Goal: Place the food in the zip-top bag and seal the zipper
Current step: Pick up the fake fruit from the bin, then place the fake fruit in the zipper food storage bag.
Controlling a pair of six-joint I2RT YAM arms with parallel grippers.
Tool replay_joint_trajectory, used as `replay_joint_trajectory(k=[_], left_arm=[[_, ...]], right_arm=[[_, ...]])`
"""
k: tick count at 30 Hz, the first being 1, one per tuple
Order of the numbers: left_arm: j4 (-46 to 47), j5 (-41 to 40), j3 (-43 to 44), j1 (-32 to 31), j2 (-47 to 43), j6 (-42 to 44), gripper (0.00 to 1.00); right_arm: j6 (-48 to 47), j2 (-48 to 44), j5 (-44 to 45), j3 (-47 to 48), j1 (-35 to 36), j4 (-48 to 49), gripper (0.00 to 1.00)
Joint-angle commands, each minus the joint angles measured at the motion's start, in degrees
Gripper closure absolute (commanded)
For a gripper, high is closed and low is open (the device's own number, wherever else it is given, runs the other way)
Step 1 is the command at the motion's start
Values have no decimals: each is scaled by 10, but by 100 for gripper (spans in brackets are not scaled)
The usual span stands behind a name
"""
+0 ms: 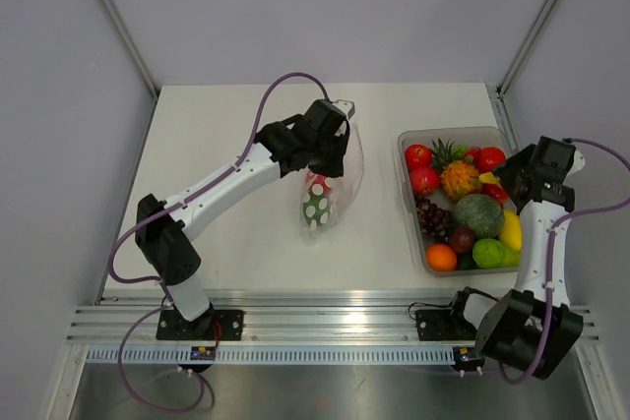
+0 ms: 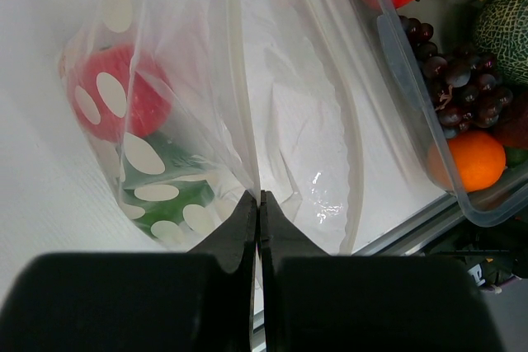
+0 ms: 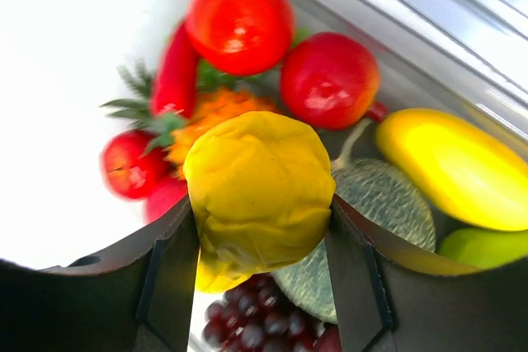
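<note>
A white table (image 1: 226, 135) is filling the middle of the top view, with two white and black arms reaching up from the bottom edge. The left arm (image 1: 221, 182) is stretching toward the centre and the right arm (image 1: 536, 243) is standing at the right edge.

A rigid clear rectangular tray (image 1: 407, 184) is lying at centre right, packed with toy food. In it, a green netted melon (image 1: 479, 213) is sitting in the middle, a dark purple grape bunch (image 1: 431, 213) is lying against the left wall, and a small orange ball (image 1: 442, 257) is resting in the lower left corner.

The floppy clear zip-top bag (image 1: 346, 176) with white dots is hanging just right of centre, apart from the tray. The left gripper (image 2: 259, 202) is pinching its plastic edge with the jaws pressed together. The thin clear zipper strip (image 2: 233, 80) is running up from those fingertips; whether it is pressed closed cannot be told.

Inside the bag, at the left of the left wrist view, a red round toy fruit (image 2: 124, 92) is sitting above a dark green toy piece (image 2: 177, 191).

Over the tray's upper right part, the right gripper (image 3: 260, 228) is clamping a yellow lumpy toy fruit (image 3: 258, 183) between its two dark fingers.
</note>
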Motion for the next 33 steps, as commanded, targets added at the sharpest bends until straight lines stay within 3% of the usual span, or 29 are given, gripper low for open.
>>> replay_joint_trajectory(k=[1,4,8,12,18,26,33], left_arm=[[15,10,11,2,-18,9,100],[14,25,13,3,-21,8,100],[19,39,12,6,-23,4,100],[34,55,3,8,-29,-2,100],[35,58,-2,9,-33,3,100],[36,122,1,15,-36,5,100],[43,168,-4,23,-54,-1,100]], right_arm=[[17,-43,-45,28,-2,-24,59],[18,-62,-97,55,5,-37,59],[11,-78,-112,102,69,-63,59],[10,-86,-113,142,187,-65,59],[-1,-62,-142,193,296,-79,60],[6,10,-104,229,503,-40,59],[14,61,-85,214,542,-5,58]])
